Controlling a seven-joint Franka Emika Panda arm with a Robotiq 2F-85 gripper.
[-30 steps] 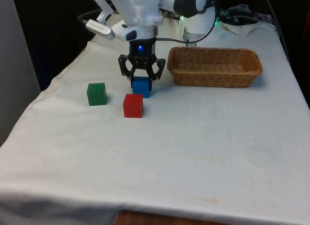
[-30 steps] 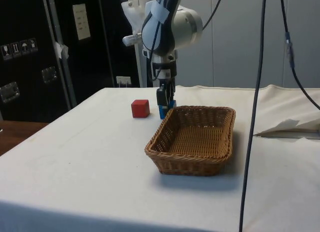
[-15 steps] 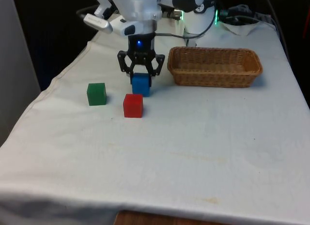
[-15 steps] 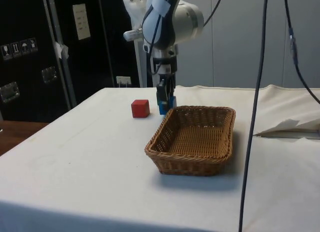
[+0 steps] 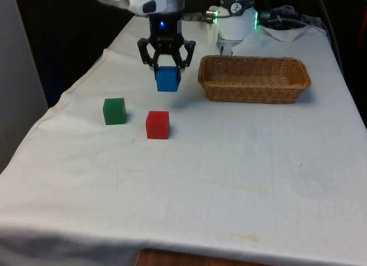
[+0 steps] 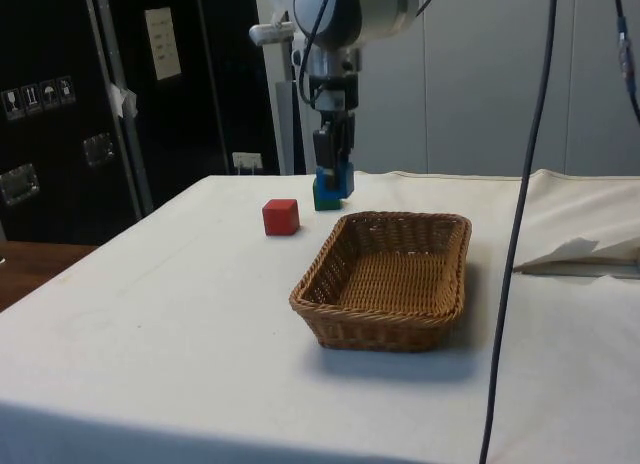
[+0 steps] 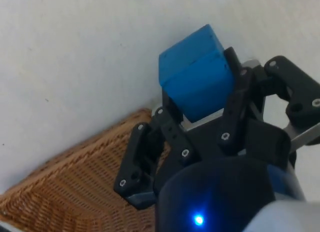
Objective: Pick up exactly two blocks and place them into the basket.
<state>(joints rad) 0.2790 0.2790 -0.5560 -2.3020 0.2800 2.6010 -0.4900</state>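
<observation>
Front view: fingers (image 5: 167, 67) grasp the blue block (image 5: 167, 79) above the cloth, beside the basket (image 5: 254, 79).

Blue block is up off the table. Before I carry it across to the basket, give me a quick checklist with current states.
1. Grip: gripper fingers shut on the blue block: ok.
2. Lift: block is off the white cloth: ok.
3. Block above the basket rim height: ok.
4. Basket interior free of things: ok.
5. Red block and green block sit on the cloth, apart from the gripper: ok.
6. Grip firmness: cannot tell.
</observation>
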